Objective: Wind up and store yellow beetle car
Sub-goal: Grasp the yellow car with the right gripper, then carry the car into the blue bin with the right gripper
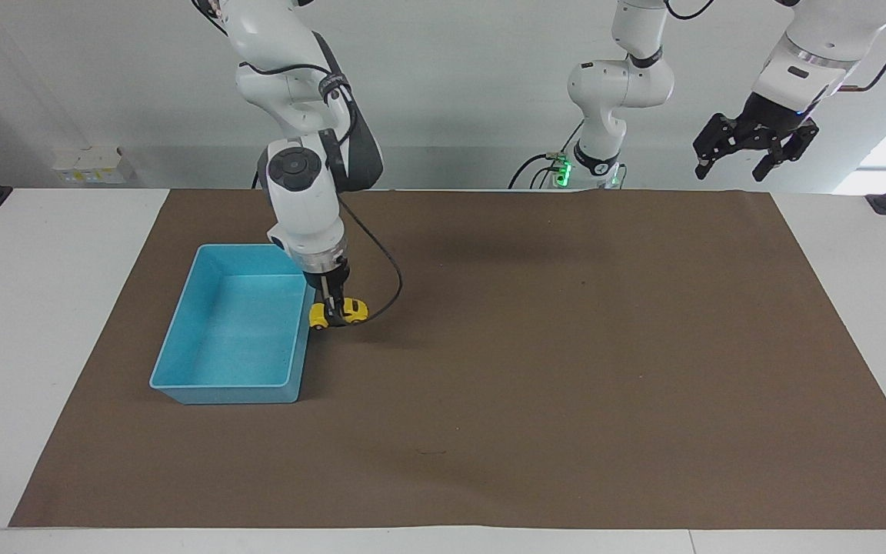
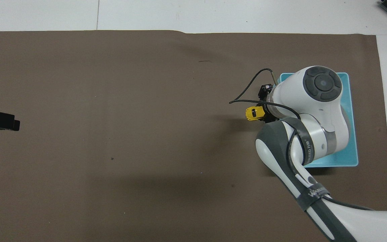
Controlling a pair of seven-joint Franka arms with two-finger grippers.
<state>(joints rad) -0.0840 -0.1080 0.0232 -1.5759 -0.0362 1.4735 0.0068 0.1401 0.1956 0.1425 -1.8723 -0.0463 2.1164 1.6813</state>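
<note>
The yellow beetle car is held in my right gripper, which is shut on it. The car hangs a little above the brown mat, right beside the light blue bin, by the bin's long wall that faces the middle of the table. In the overhead view the car sticks out from under the right wrist, which covers much of the bin. My left gripper is open and empty, and waits high over the left arm's end of the table.
A brown mat covers most of the white table. The bin has nothing in it. A black cable loops off the right wrist next to the car.
</note>
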